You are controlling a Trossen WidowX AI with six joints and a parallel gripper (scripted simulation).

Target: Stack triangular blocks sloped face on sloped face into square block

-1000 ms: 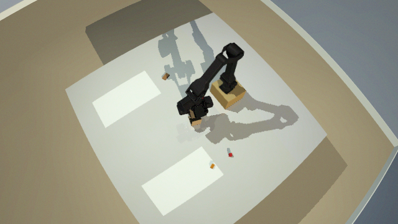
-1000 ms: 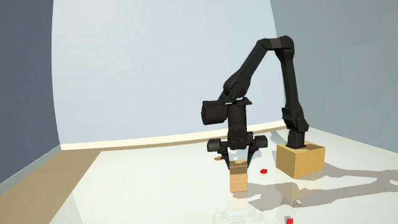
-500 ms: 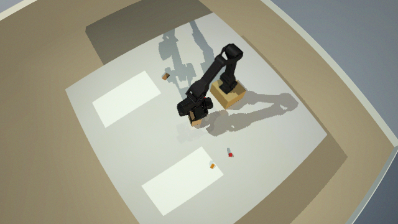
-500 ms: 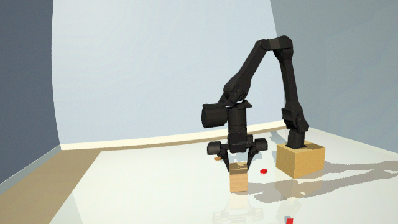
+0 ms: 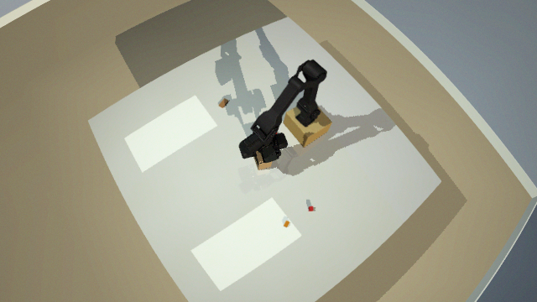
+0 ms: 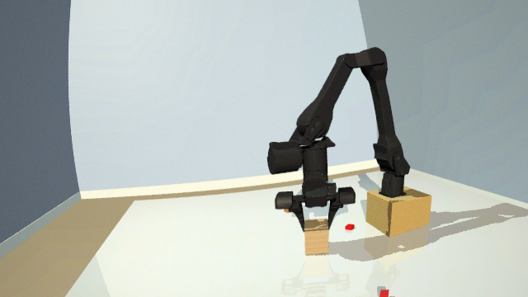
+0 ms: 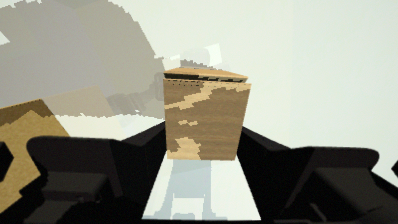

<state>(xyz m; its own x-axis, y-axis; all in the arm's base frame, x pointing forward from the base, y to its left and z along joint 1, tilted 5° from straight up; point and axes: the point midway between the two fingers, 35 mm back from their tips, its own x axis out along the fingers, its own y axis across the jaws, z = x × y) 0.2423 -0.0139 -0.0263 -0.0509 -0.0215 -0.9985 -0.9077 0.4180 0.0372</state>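
Note:
My gripper [image 6: 316, 228] [image 7: 201, 125] is shut on one wooden triangular block [image 7: 207, 120], a finger on each side. The other triangular block [image 5: 263, 167] [image 6: 317, 243] stands on the table just beyond and below the held one. In the wrist view only its narrow upper edge [image 7: 207, 72] shows past the held block, with a thin dark gap between them. Their ends look nearly in line, slightly uneven in the wrist view. The sloped faces are mostly hidden, and I cannot tell whether they touch.
The arm's wooden base [image 5: 317, 136] [image 6: 408, 216] stands to the right. A small brown piece [image 5: 223, 102] [image 6: 286, 210] lies behind the gripper. A red piece [image 6: 350, 227] lies between gripper and base. Another red piece [image 5: 310, 208] [image 6: 384, 293] and an orange piece [image 5: 286, 224] lie farther out.

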